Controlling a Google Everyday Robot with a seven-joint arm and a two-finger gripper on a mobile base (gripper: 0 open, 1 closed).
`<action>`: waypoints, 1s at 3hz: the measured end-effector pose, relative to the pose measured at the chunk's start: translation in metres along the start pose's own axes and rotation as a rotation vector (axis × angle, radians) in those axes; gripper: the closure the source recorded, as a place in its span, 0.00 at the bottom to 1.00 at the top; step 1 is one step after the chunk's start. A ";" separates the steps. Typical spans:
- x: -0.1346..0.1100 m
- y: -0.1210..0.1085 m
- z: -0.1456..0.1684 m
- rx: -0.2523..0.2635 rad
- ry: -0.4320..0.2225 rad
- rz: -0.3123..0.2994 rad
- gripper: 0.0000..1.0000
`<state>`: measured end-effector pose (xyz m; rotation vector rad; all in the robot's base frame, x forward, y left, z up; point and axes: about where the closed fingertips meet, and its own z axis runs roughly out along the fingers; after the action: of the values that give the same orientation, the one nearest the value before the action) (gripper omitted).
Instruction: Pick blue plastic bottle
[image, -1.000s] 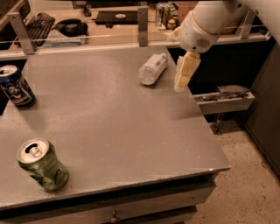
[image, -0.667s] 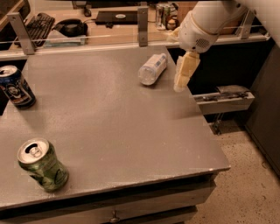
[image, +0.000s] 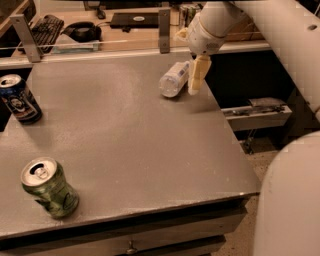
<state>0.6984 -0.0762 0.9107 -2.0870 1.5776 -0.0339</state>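
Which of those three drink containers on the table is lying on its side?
The clear plastic bottle at the far edge of the table, right beside the gripper. The dark blue can and the green can both stand upright.

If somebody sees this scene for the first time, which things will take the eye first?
The pale gripper hangs over the far right part of the grey table, close beside a clear plastic bottle lying on its side. A green can stands at the near left corner, and a dark blue can at the left edge.
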 end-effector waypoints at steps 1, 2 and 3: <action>0.011 -0.014 0.030 -0.033 -0.004 -0.118 0.00; 0.016 -0.018 0.049 -0.072 -0.014 -0.198 0.00; 0.013 -0.018 0.063 -0.118 -0.024 -0.259 0.15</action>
<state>0.7386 -0.0603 0.8600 -2.3636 1.3142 -0.0063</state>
